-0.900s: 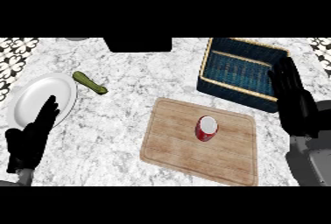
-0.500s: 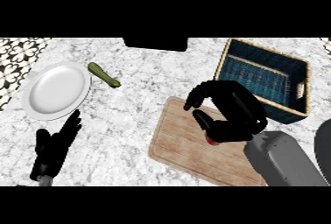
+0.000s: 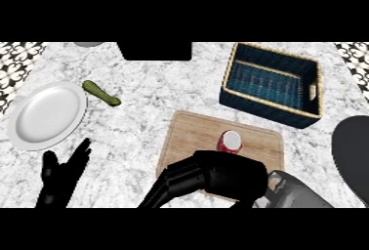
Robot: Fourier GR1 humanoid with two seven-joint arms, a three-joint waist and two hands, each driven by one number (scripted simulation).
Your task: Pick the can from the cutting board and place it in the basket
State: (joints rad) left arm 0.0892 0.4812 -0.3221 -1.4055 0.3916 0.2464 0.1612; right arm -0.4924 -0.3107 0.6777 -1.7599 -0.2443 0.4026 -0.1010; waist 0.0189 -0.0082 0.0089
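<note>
The can, red with a pale top, is seen standing upright on the cutting board, a little right of the board's middle, and no finger is closed on it. Just below it in the view, the right hand is found over the board's near edge, its back turned up and its fingers stretched down and to the left, away from the can; they look straight rather than curled, and nothing is held in them (whether the palm's far edge touches the can cannot be told, since the hand hides that side). The basket, dark blue with a tan rim, is set beyond the board's far right corner, near it but apart, and nothing is seen inside it. So the task is judged to be at its start: the can is not yet grasped, not lifted, not carried, and the placing is wholly left to do. The left hand is shown at the lower left, open with fingers up, at rest. Farther off, a white plate lies at the left, with a small green vegetable just beside its upper right rim.
</note>
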